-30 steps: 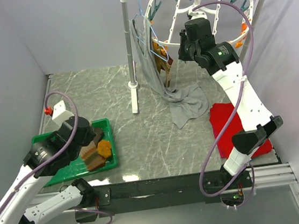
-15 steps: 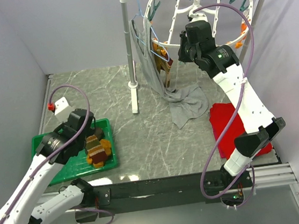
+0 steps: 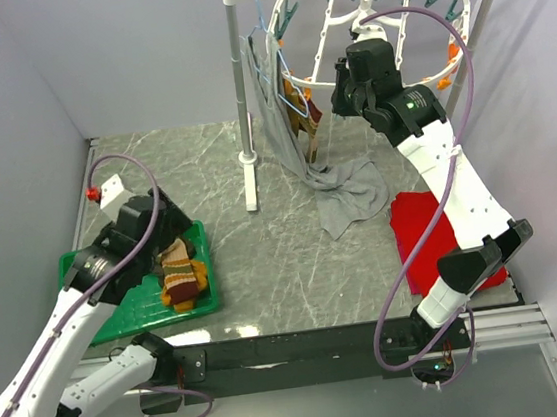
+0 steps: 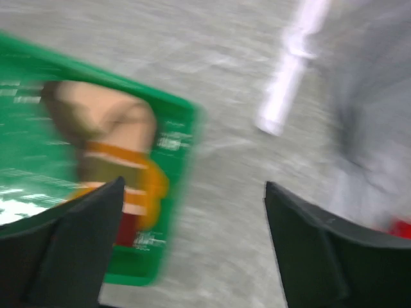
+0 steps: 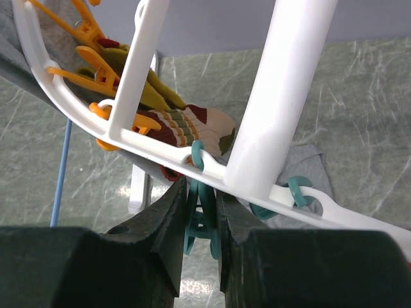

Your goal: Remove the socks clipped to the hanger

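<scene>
Looks partway done. Lying loose in the green tray [image 3: 135, 320] at the lower left of the top view: a small heap of socks [image 3: 180, 275], striped brown and mustard-orange, clear of the hanger [image 5: 282, 96] and so counted as finished. Leaves at least two more to free, bunched at the upper middle of that view just beside the grey top [image 3: 348, 196] and under the white ring. At the left jaws: a wide gap with nothing held, hovering over the tray's right-hand end, with the heap low and to the left in the wrist view, near one finger but apparently not touched, as far as visible through the blur. At the right jaws: a narrow gap, pinched on a teal clip [image 5: 202, 218] dangling from the underside of the hanger's rim, at the lower middle of the wrist view. Just above, on the far side of the rim: a striped sock [image 5: 192, 125], brown, cream and green, seemingly gripped by that same clip, though hard to confirm from this angle. Further toward the upper left of the frame: an olive-yellow sock [image 5: 151, 86] among orange clips [image 5: 90, 58], well apart from the jaws. Probably calls for squeezing the teal clip open to release the striped sock.
</scene>
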